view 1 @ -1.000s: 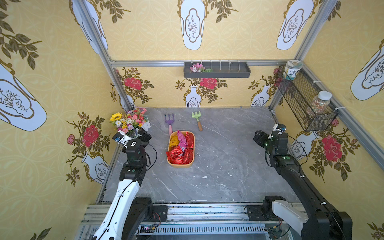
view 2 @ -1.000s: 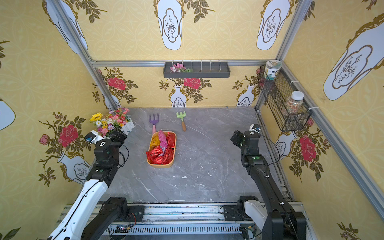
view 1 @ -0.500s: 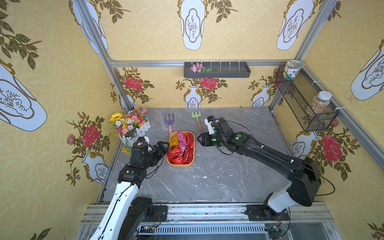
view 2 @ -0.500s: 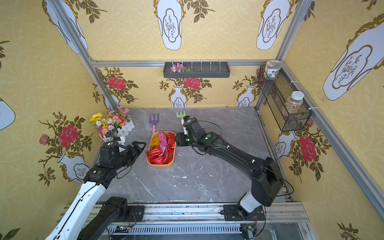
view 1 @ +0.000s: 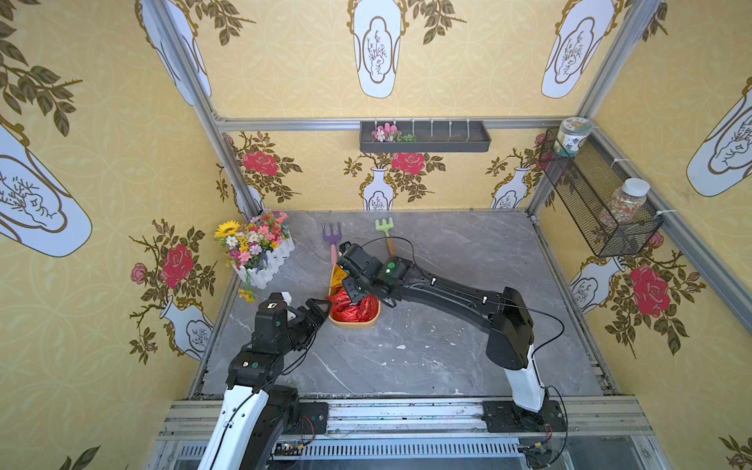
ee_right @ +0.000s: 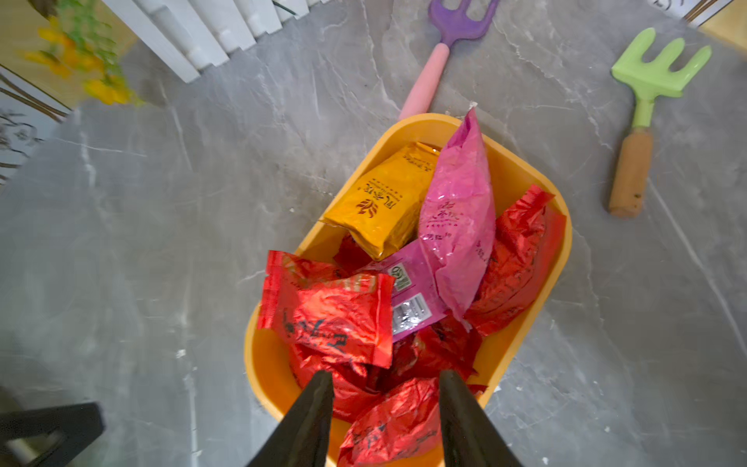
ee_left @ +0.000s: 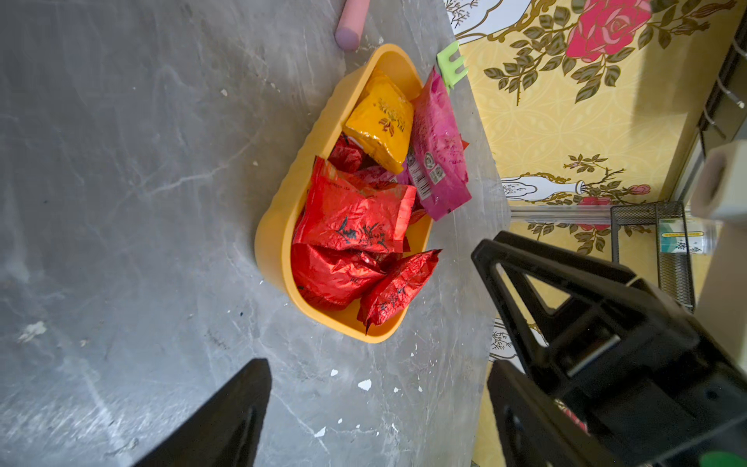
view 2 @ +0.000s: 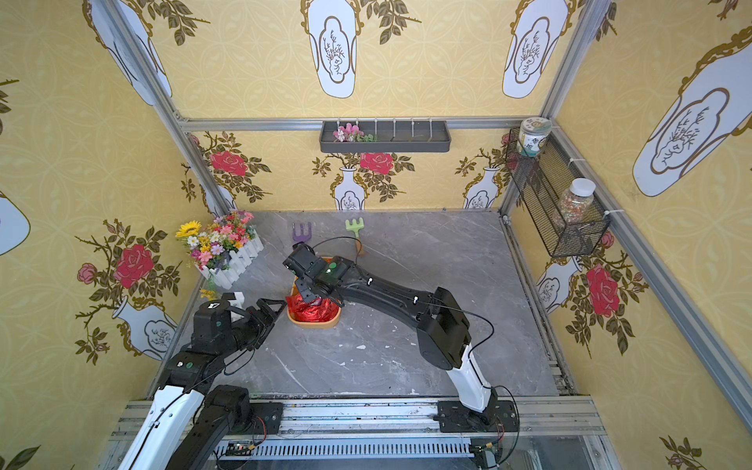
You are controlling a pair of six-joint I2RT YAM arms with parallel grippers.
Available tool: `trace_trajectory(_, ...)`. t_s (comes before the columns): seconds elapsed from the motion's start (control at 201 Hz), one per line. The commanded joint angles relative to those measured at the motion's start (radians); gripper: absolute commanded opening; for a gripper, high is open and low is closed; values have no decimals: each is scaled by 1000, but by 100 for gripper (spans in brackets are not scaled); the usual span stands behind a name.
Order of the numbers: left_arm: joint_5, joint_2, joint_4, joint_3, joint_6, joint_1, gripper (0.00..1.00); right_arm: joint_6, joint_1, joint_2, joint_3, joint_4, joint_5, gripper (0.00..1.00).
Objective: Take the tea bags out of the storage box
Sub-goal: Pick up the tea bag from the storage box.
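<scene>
The storage box [view 1: 355, 324] [view 2: 313, 324], an orange-yellow tray, lies left of the table's middle in both top views. Inside are several tea bags: crinkly red ones [ee_right: 335, 319] [ee_left: 351, 218], a yellow one [ee_right: 384, 202] [ee_left: 380, 121] and pink ones [ee_right: 456, 218] [ee_left: 436, 145]. My right gripper [ee_right: 386, 374] [view 1: 352, 297] hangs over the box's near end. Its jaws are open and stand above the tea bags. My left gripper [ee_left: 374, 376] [view 1: 323, 309] is open over bare table at the box's near left corner, holding nothing.
A white picket-fence flower box [view 1: 264, 268] stands at the left wall. A purple toy fork [view 1: 330, 236] and a green toy rake [view 1: 384, 228] lie just behind the box. On the walls hang a dark shelf [view 1: 447, 144] and a wire basket [view 1: 582, 195] with jars.
My right arm swung from the right wall across to the box and its jaws narrowed above the bags. My left arm came forward from the flower box to the box's near corner.
</scene>
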Motion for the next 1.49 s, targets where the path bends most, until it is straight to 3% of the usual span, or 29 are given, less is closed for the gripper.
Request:
trace_trajectory(0.0,20,4,4,-4,-3,0,90,-56,3,31,34,-38,89,45)
trace_trajectory(0.169,29,15,17,-8,-3,0,91,-89,0,90,99,-56,115,37)
trace_trajectory(0.737,50,58,47,-18,1,1,92,-111,-36,164,159,-48,116,35)
trace_trajectory(0.961,59,63,63,-23,-2,0,92,-117,-39,176,160,-45,112,30)
trace_trajectory(1.13,60,60,62,-23,-4,0,92,-119,-40,179,155,-37,113,24)
trace_trajectory(1.484,61,48,60,-9,-10,0,92,-114,-10,90,72,-2,145,0)
